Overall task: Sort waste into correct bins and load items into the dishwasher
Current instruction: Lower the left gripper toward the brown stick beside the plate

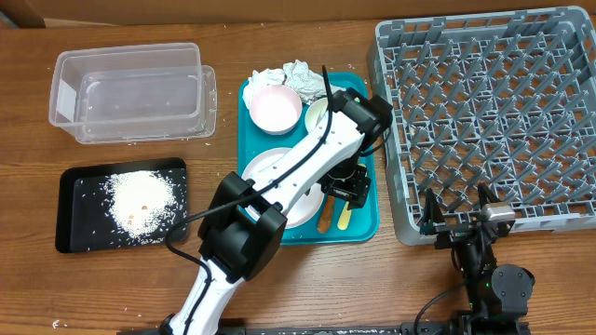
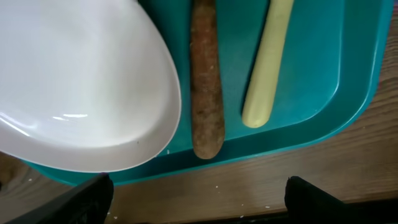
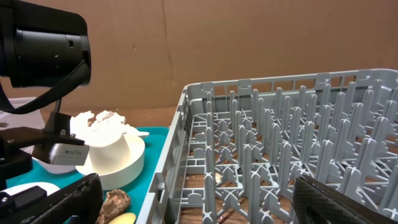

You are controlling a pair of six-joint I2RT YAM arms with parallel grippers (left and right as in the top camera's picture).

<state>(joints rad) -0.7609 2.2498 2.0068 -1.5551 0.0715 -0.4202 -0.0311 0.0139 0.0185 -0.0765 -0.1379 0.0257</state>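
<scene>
On the teal tray lie a brown sausage-like stick and a pale yellow spoon, side by side near its front edge. My left gripper hovers open just above them, holding nothing. In the left wrist view the stick sits between the pale plate and the spoon, with my open left gripper below. My right gripper stands open at the front edge of the grey dish rack. In the right wrist view my gripper frames the rack.
The clear tub stands at the back left, and in front of it the black tray holds loose rice. The teal tray also carries a pink bowl, crumpled napkins and a white cup in a pale bowl.
</scene>
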